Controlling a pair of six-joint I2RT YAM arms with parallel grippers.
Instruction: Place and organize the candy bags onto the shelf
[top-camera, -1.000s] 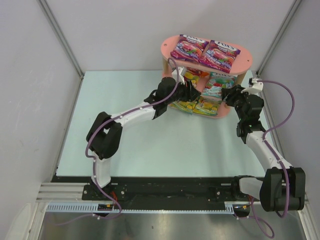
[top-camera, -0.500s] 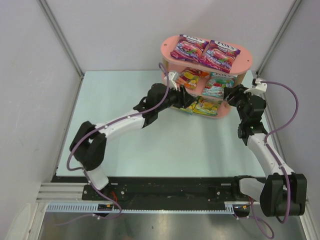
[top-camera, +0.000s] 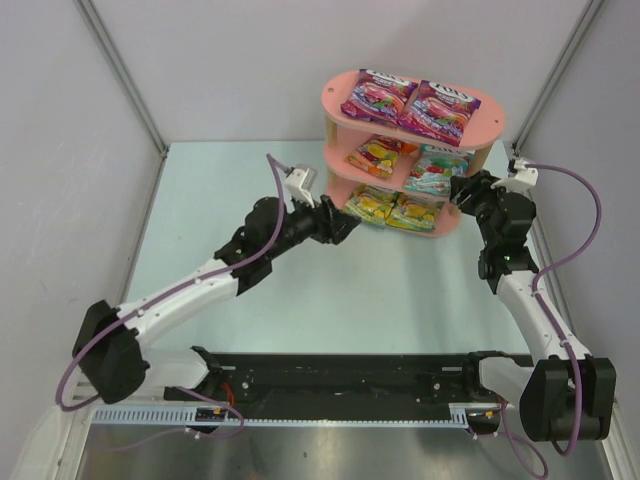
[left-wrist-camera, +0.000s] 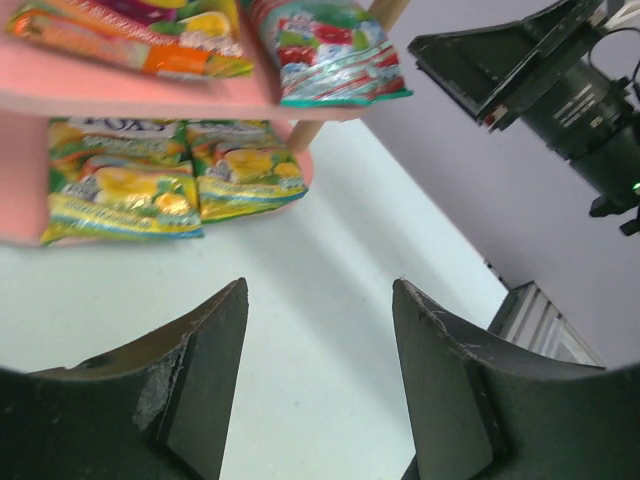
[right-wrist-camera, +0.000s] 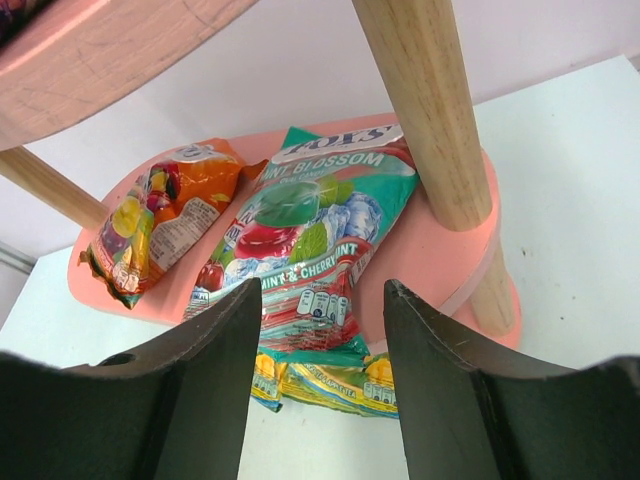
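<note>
All six candy bags lay on the pink shelf (top-camera: 335, 100), which stood at the far right of the counter (top-camera: 400, 290). Two purple bags (top-camera: 378, 97) lay side by side on the top board, a red-orange bag (top-camera: 375, 153) and a teal-white bag (top-camera: 432, 172) on the middle one, and two yellow-green bags (top-camera: 370, 205) on the bottom. The left jaws stood apart and empty, just off the shelf's lower left end. The right jaws, likewise apart and holding nothing, faced the teal-white bag from the right end.
</note>
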